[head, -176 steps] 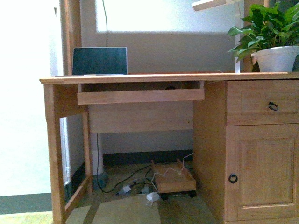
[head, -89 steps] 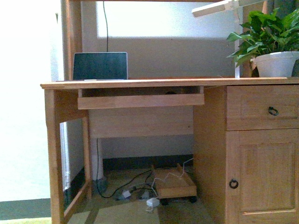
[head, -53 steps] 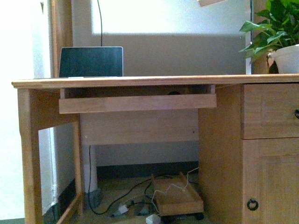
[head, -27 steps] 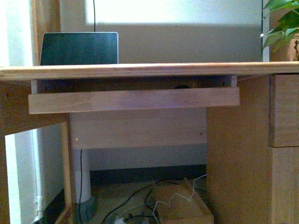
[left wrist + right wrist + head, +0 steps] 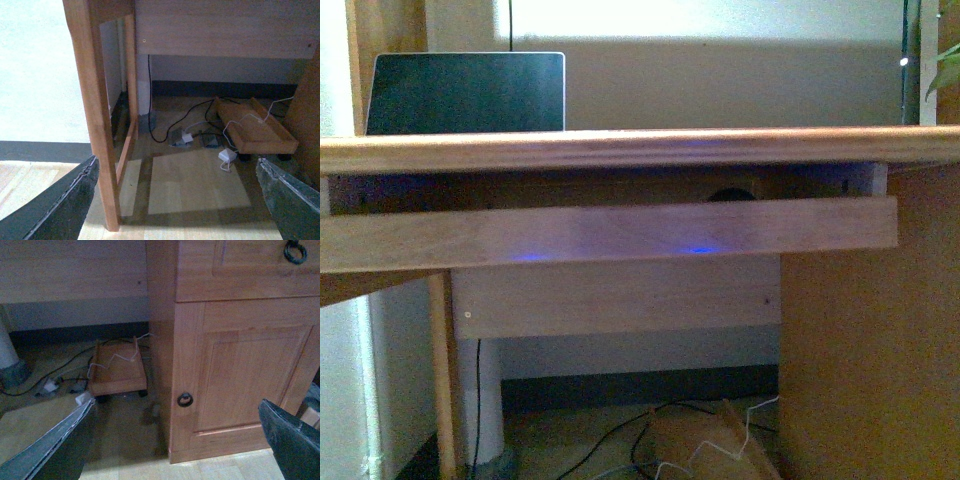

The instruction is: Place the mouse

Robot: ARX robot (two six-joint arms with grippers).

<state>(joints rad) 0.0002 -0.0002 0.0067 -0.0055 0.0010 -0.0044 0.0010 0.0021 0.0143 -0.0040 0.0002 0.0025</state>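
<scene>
1. Mouse: only a dark domed sliver shows. It sits on the pull-out shelf under the table top, just behind the shelf's front board and right of the middle in the front view. I read it as the mouse from its shape and colour, but too little shows to be sure.
2. Left jaws: spread wide and empty, with fingers at both edges of the left wrist view. That view looks at the table leg, the cables and a low wheeled tray on the floor.
3. Right jaws: also spread wide, fingers holding nothing. That view looks at the cupboard door and its ring handle.
4. Key relation: the mouse lies above both jaws and further in. Both wrist views look below the shelf, and neither shows the mouse.
5. Nearer arm: probably the right, since the mouse is right of centre, towards the cupboard side.
6. Long axis: cannot tell, as the front board hides the body.
7. Next move, as a guess: one arm rises to the slot between the shelf and the table top. The slot looks shallow, so there is a risk of knocking an edge.
8. Laptop: on the table top at the far left, well apart from the mouse.
</scene>
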